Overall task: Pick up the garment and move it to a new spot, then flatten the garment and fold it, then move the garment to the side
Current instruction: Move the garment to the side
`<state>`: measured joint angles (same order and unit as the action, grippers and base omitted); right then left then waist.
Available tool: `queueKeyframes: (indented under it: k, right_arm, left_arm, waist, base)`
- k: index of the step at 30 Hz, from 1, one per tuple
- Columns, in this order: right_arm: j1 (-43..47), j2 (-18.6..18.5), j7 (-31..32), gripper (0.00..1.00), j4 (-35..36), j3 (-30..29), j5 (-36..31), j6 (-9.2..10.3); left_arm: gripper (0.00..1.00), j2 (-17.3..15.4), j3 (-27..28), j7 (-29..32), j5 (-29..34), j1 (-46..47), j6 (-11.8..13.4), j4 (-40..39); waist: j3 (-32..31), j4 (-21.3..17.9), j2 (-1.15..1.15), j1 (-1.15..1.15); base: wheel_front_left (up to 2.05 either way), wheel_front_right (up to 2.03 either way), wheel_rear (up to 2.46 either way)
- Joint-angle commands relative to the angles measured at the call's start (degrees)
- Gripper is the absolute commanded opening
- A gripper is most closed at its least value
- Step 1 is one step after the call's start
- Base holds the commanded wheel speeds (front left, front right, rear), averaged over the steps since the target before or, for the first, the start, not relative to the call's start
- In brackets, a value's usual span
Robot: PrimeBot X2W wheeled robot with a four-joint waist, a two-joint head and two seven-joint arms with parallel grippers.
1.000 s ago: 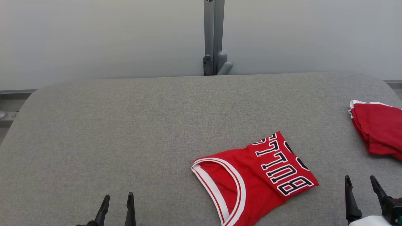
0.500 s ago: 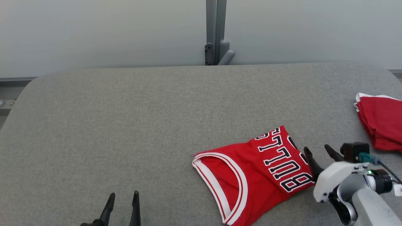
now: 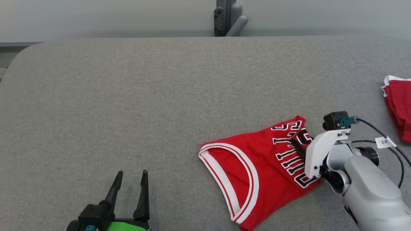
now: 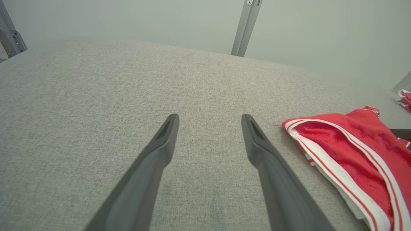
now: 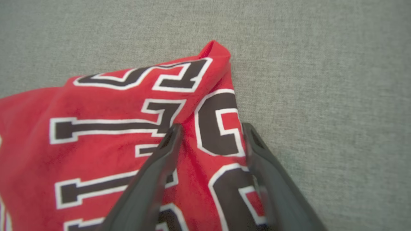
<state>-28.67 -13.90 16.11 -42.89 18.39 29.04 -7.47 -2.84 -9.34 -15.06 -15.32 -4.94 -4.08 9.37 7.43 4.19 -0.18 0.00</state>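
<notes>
The red shirt (image 3: 257, 173) lies folded on the grey table (image 3: 128, 96), near the front and over to the right. The right gripper (image 5: 212, 130) is down at the shirt's right edge, on the black letters. Its two fingers are wide apart and hold nothing. One finger is over the cloth and the other sits just at the edge, close to bare table. The tip over the cloth is pressing it down. The left gripper (image 3: 131, 175) is wide apart too, empty, well away at the front left.

What could go wrong? If the fingers shut here, they may pinch only the top layer. Then the fold would fall open when the shirt goes up. The outer finger may slip off the edge and grab too little, so the shirt drops. There is another red cloth (image 3: 398, 109) at the far right; a push that way could bump it.
</notes>
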Motion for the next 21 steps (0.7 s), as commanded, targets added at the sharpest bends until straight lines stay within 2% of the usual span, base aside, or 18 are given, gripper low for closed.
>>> queueKeyframes:
  k: [1, 3, 8, 16, 21]
  right_arm:
    - [-0.7, -0.5, 0.0, 0.0, 0.3, 1.8, 1.9, -0.03]
    - [-2.6, -1.5, -0.9, 0.0, 1.9, 3.2, 4.5, -0.02]
    - [-8.8, -7.3, -3.1, 0.0, 4.7, 3.3, 7.4, 0.04]
    - [-17.7, -16.2, 0.4, 0.0, 7.4, -2.6, 6.5, 0.0]
    - [-20.9, -17.8, 2.9, 0.0, 7.6, -7.0, 4.2, 0.0]
  left_arm:
    - [1.0, -0.1, 0.0, -0.1, -0.2, 1.3, 0.4, -0.4]
    - [1.0, -0.1, 0.2, -0.1, -0.3, 1.6, 0.7, -0.8]
    - [1.0, -0.1, 1.2, -0.1, 0.8, 2.4, 0.6, -1.7]
    - [1.0, -0.1, 3.1, -0.1, 3.2, 4.0, -0.3, -2.8]
    - [1.0, -0.1, 3.4, -0.1, 3.9, 4.9, -0.8, -2.8]
  waist:
    - [2.1, 0.2, 0.18, 0.0]
    - [3.0, -0.6, 0.18, 0.0]
    - [5.2, -3.8, 0.18, 0.0]
    - [8.8, -9.0, 0.18, 0.0]
    - [10.0, -11.0, 0.18, 0.0]
  base:
    - [0.0, 0.0, 0.0]
    - [0.0, 0.0, 0.0]
    - [0.0, 0.0, 0.0]
    - [0.0, 0.0, 0.0]
    - [0.0, 0.0, 0.0]
